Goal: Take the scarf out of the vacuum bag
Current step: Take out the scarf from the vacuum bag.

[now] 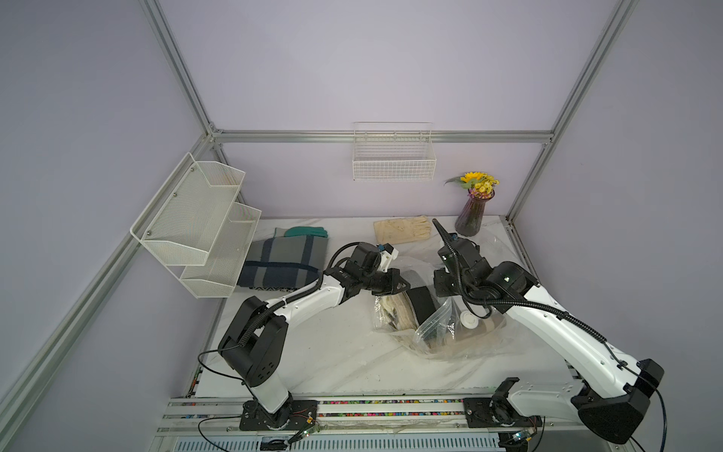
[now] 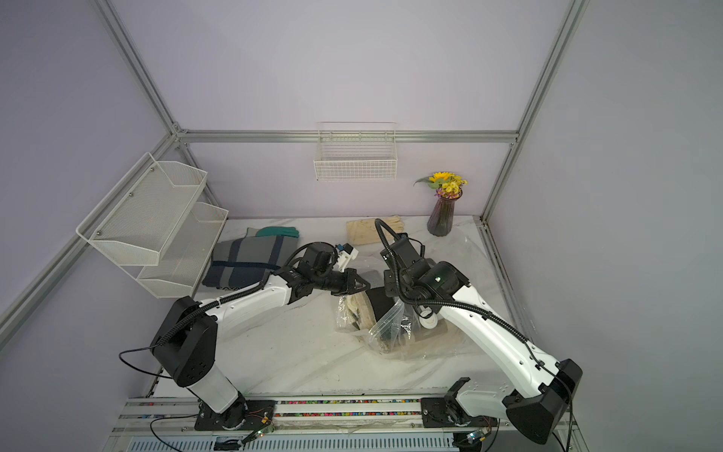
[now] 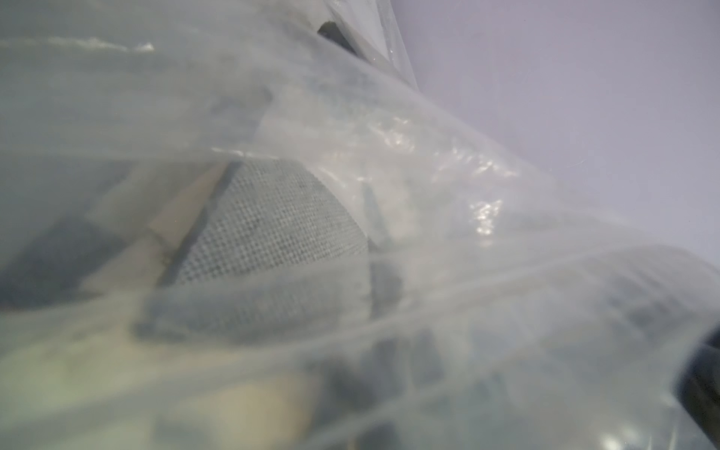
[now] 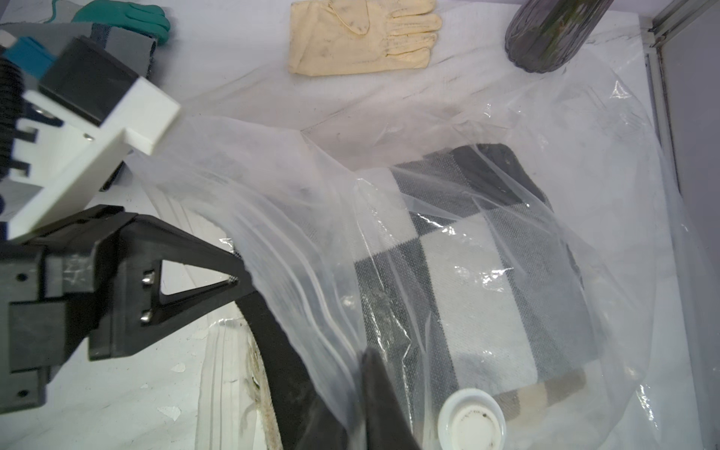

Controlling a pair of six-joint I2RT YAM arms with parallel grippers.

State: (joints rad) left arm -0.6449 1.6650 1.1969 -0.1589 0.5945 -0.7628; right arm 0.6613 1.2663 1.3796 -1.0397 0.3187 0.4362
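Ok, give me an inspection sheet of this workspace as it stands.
Surface: white marbled table.
Job's things: vacuum bag crumpled, valve cap facing up; checked scarf seen through its film.
Clutter: cream glove, green glove, folded plaid cloth, vase of flowers, all toward the back.
Grippers: left end effector shut on bag film; right end effector shut, apparently on film too.
Cables: black conduit along both arms; loose wires at the bases.
Surroundings: wire basket on back wall, mesh shelf on side wall, aluminium frame.
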